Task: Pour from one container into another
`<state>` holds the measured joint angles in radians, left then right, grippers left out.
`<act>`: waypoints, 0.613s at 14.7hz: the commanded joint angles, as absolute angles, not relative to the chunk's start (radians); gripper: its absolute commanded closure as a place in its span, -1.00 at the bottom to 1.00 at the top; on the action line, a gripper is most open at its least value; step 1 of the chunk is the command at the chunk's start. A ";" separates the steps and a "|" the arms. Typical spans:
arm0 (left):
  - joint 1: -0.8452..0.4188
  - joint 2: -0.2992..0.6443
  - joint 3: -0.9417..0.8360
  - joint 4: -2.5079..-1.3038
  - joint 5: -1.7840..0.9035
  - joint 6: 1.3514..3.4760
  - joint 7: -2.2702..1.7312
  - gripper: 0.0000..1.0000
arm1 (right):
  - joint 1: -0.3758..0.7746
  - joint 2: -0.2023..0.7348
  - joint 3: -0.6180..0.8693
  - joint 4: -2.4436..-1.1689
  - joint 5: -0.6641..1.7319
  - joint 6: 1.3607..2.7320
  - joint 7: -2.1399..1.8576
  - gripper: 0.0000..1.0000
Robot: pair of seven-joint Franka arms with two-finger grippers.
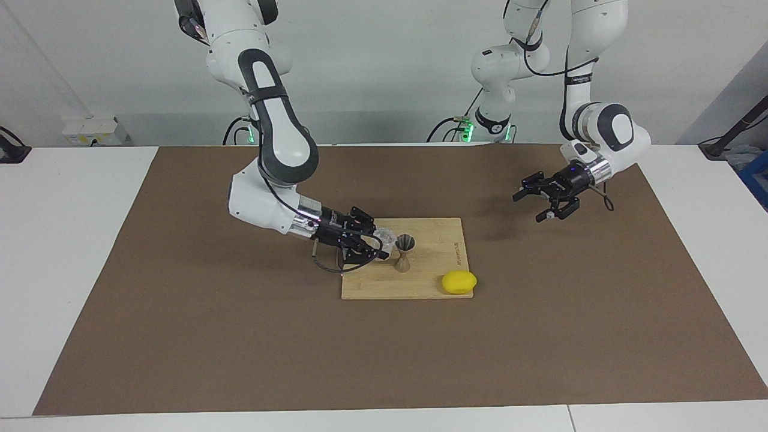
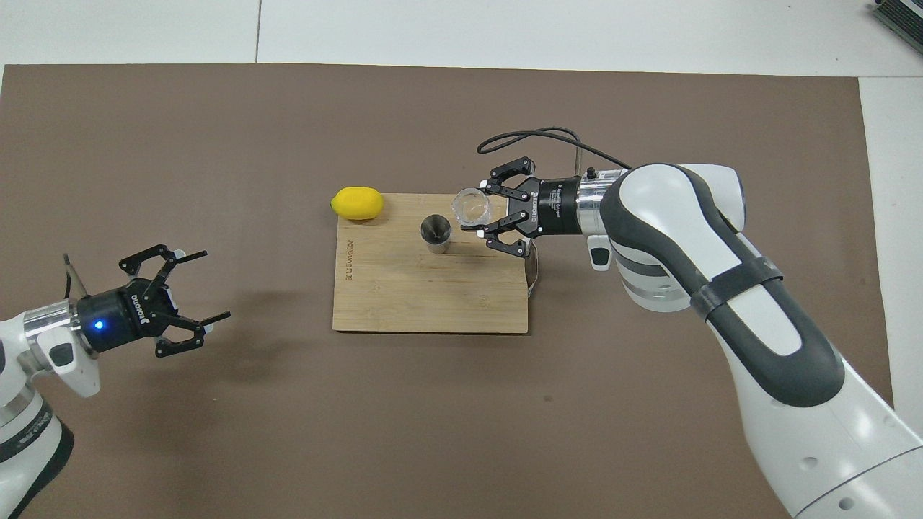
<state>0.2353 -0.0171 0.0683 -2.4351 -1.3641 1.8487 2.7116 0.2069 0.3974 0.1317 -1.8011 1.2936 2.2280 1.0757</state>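
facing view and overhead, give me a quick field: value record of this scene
right gripper: shut on the glass tumbler, held beside the jigger's mouth
left gripper: open, empty, over the brown mat toward the left arm's end
jigger: upright on the cutting board
lemon: at the board's corner farthest from the robots
pour: not yet visible

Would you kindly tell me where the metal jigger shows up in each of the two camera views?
Facing view: the jigger stands on the bamboo cutting board, near picture centre.
Overhead view: the jigger shows just above centre, seen from above.
Shared landmark: the yellow lemon at the board's corner.
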 commanded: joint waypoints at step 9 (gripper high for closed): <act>0.433 -0.012 0.061 -2.166 -0.847 1.763 2.674 -1.00 | 0.259 0.387 0.123 -1.772 1.177 2.298 1.183 1.00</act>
